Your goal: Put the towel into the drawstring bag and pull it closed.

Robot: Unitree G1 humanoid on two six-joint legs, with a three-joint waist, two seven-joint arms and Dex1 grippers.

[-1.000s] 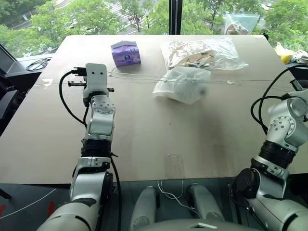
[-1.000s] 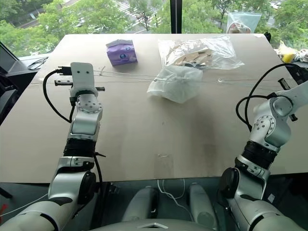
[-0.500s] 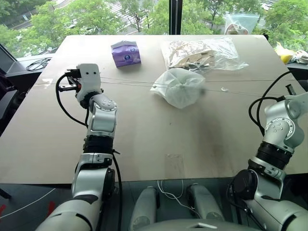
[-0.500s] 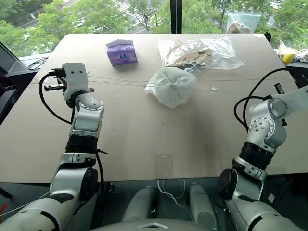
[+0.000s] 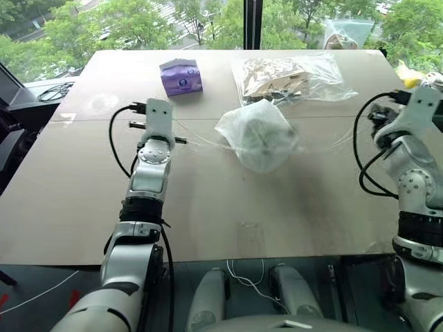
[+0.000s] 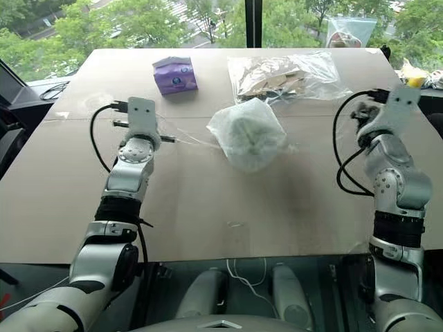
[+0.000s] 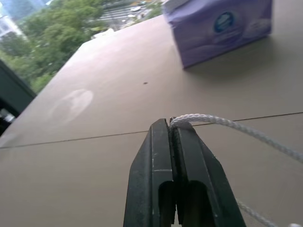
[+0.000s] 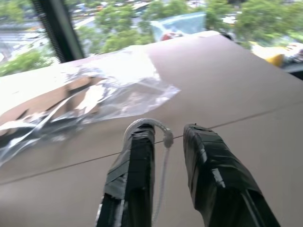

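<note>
The white drawstring bag [image 5: 257,135] lies bunched on the table [image 5: 242,200] between my two hands, its mouth gathered. A pale greenish lump, the towel [image 6: 246,130], shows faintly through the fabric. My left gripper [image 7: 171,124], to the left of the bag, is shut on the white cord [image 7: 222,124], which runs slack to the bag. My right gripper [image 8: 176,131], at the table's right edge, stands open. The other cord [image 8: 163,137] loops over the tip of one finger [image 8: 137,151].
A purple tissue pack [image 5: 181,76] sits at the back left. A clear plastic bag of beige items [image 5: 291,76] lies just behind the drawstring bag. A yellow object [image 5: 408,76] is by the table's far right corner.
Both hands have moved in towards the bag and the taut cords have gone slack. The right gripper's fingers have parted. The bag has settled slightly nearer.
</note>
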